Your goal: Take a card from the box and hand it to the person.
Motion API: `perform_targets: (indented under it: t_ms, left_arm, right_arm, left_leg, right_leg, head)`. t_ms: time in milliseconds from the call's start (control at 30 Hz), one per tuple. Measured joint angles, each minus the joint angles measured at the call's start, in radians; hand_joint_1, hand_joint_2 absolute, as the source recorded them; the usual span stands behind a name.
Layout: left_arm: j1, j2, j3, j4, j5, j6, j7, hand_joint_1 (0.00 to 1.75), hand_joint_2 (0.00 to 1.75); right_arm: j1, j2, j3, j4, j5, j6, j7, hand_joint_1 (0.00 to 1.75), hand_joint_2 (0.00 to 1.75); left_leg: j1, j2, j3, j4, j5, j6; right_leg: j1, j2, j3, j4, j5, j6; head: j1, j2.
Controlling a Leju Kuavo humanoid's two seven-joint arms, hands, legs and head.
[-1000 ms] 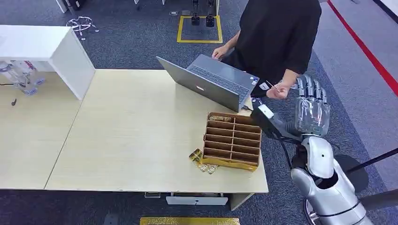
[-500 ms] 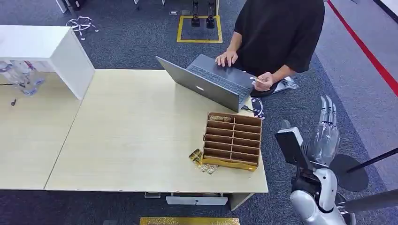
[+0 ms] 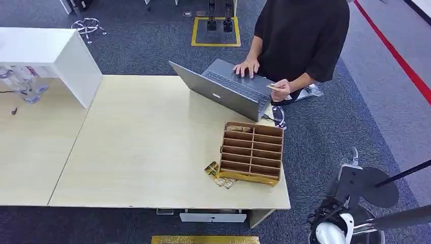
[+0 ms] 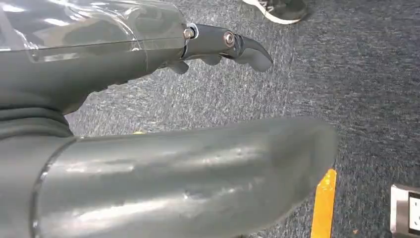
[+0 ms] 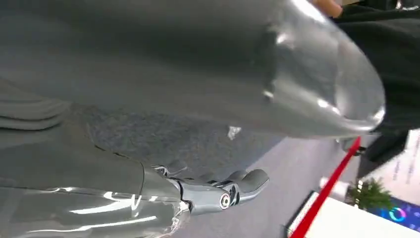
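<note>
Left hand (image 4: 163, 134): thick grey thumb with a smooth, glossy, rounded tip; darker fingers (image 4: 233, 44) with a silver screw at the pivot; clear plastic film over the grey back of the hand.
Right hand (image 5: 198, 124): broad grey thumb with bright highlights; dark fingers (image 5: 237, 188) fitted with a round silver screw; crinkled transparent covering on the back of the hand.
Right arm (image 3: 333, 229): white-silver rounded shell with black trim, a dark flat panel above it.
Person (image 3: 305, 35): black short-sleeved top.
</note>
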Motion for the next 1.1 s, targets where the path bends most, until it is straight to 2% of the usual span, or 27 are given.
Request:
perform_targets:
  t_ms: [133, 167, 600, 1100]
  left_arm:
    - [0.000, 0.001, 0.000, 0.000, 0.004, 0.006, 0.006, 0.00, 0.00]
    - [0.000, 0.001, 0.000, 0.000, 0.008, 0.008, 0.008, 0.00, 0.00]
    - [0.000, 0.002, 0.006, 0.000, 0.048, 0.015, -0.003, 0.00, 0.00]
    - [0.000, 0.003, 0.007, 0.000, 0.057, 0.020, 0.008, 0.00, 0.00]
  right_arm:
    - [0.006, 0.032, 0.011, 0.042, 0.043, 0.000, -0.004, 0.00, 0.00]
    - [0.006, 0.038, 0.019, 0.053, 0.073, 0.001, 0.002, 0.00, 1.75]
    - [0.003, 0.100, 0.091, 0.085, 0.385, 0.002, 0.010, 0.00, 1.75]
    - [0.004, 0.145, 0.132, 0.096, 0.364, 0.002, -0.036, 0.00, 1.75]
  left_leg:
    - [0.000, 0.000, 0.000, 0.000, 0.000, 0.000]
    - [0.000, 0.000, 0.000, 0.000, 0.000, 0.000]
    - [0.000, 0.000, 0.000, 0.000, 0.000, 0.000]
    - [0.000, 0.000, 0.000, 0.000, 0.000, 0.000]
  right_leg:
    - [0.000, 0.000, 0.000, 0.000, 0.000, 0.000]
    - [0.000, 0.000, 0.000, 0.000, 0.000, 0.000]
    - [0.000, 0.000, 0.000, 0.000, 0.000, 0.000]
    - [0.000, 0.000, 0.000, 0.000, 0.000, 0.000]
  head:
    - [0.000, 0.000]
    - [0.000, 0.000]
    - [0.000, 0.000]
    - [0.000, 0.000]
